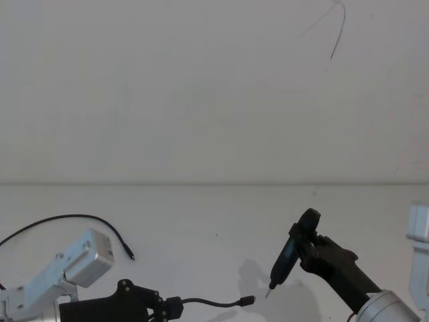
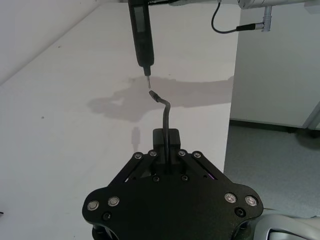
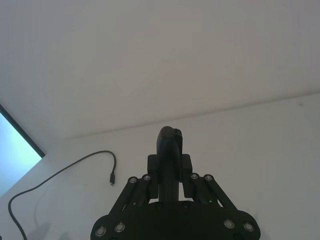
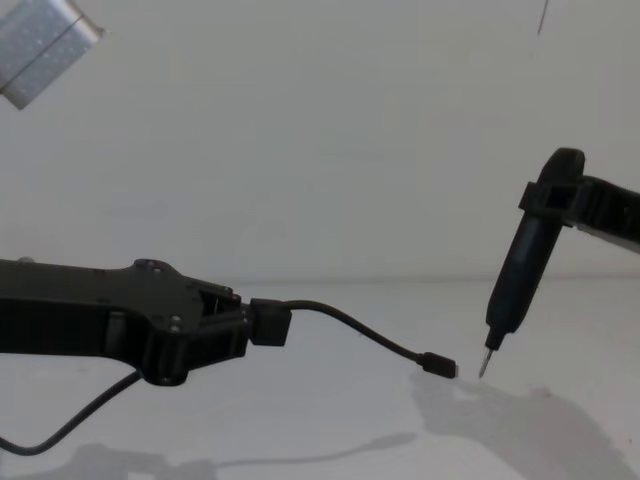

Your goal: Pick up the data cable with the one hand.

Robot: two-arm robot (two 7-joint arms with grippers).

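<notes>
Data cable [image 2: 165, 120] x1 in L gripper [image 4: 268, 325], R gripper [image 4: 548, 195] w/ 1 pen tool [image 4: 515, 290]

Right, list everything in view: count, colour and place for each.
data cable: one, black, held near one end, plug jutting toward the pen-like tool's tip; the rest curves over the table at left.
pen-like tool: one, black with pale tip, held tip-down over the table at right.
short lead: one, black with silver plug, near the right arm.
table: one, white.
wall: one, white, behind the table.
left gripper: black, low left, shut on the data cable.
right gripper: black, low right, shut on the pen-like tool.
</notes>
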